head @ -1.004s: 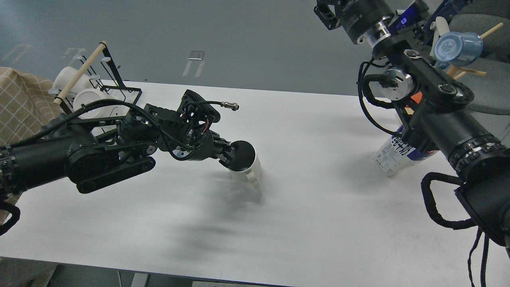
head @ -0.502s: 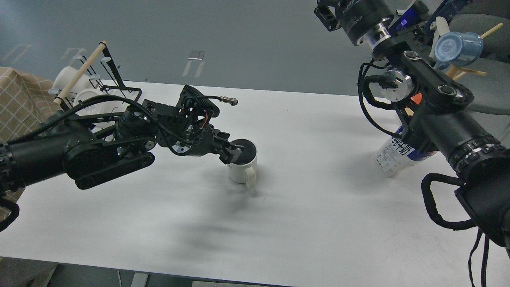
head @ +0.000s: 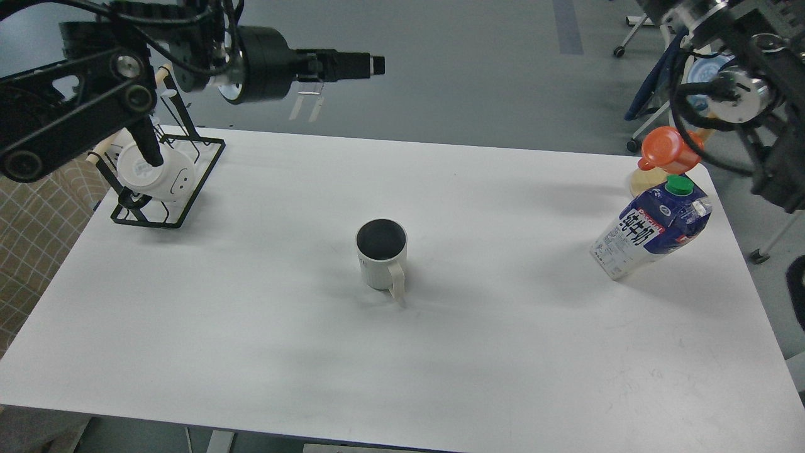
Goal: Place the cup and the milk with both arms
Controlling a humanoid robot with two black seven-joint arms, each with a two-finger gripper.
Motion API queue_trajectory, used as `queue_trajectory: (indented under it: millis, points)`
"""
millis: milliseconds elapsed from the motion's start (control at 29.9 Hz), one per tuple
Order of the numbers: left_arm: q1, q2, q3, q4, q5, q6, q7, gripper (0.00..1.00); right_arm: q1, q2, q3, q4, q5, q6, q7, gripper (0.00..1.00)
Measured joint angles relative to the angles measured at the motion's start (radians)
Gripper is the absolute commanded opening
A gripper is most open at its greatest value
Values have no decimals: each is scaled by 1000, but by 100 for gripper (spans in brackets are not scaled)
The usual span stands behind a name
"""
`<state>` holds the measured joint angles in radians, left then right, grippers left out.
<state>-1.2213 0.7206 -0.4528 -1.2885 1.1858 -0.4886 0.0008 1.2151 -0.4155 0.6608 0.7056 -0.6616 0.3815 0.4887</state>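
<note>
A white table (head: pixel 251 352) holds the two items of the job. The cup (head: pixel 381 257), white outside and dark grey inside, stands upright near the table's middle, mouth up, its chunky handle turned toward the near edge. Nothing touches it.

Well to its right, near the table's right edge, stands the milk (head: pixel 654 228), a dark blue and white carton with black characters on its face and a green cap on top. In this view it leans to the right, its base on the tabletop, free of any grip.

The left arm reaches in high from the upper left corner, above the floor beyond the far edge. Its gripper (head: pixel 361 65) points right, well apart from the cup and holding nothing; in this view the fingers overlap as one dark bar, so whether there is a gap between them cannot be told.

The right arm shows only as joints and cables at the upper right corner. Its gripper is out of view.

At the far left corner of the table sits a black wire rack (head: pixel 204 170) with a white mug (head: pixel 154 177) lying in it, two small dark dots on its side. Behind the milk, an orange object (head: pixel 670 150) sits over a pale round base. A checked cloth (head: pixel 25 251) hangs at the left edge.
</note>
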Motion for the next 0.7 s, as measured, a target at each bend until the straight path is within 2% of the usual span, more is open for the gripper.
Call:
queue_trajectory:
  millis: [167, 335, 435, 536, 703]
  points:
    - [52, 0, -68, 16, -126, 0, 10, 98, -50, -287, -63, 247, -136, -35, 0, 100]
    - [71, 2, -77, 20, -361, 3, 44, 98, -152, -525, -70, 444, -335, -94, 0, 100]
    - [78, 2, -82, 35, -520, 40, 50, 98, -233, -643, -72, 528, -417, -154, 0, 100]
    - [85, -1, -83, 42, -630, 91, 49, 98, -332, -732, -72, 581, -525, -269, 0, 100]
    - [107, -3, -87, 42, -666, 110, 47, 98, -525, -812, -75, 616, -742, -553, 0, 100]
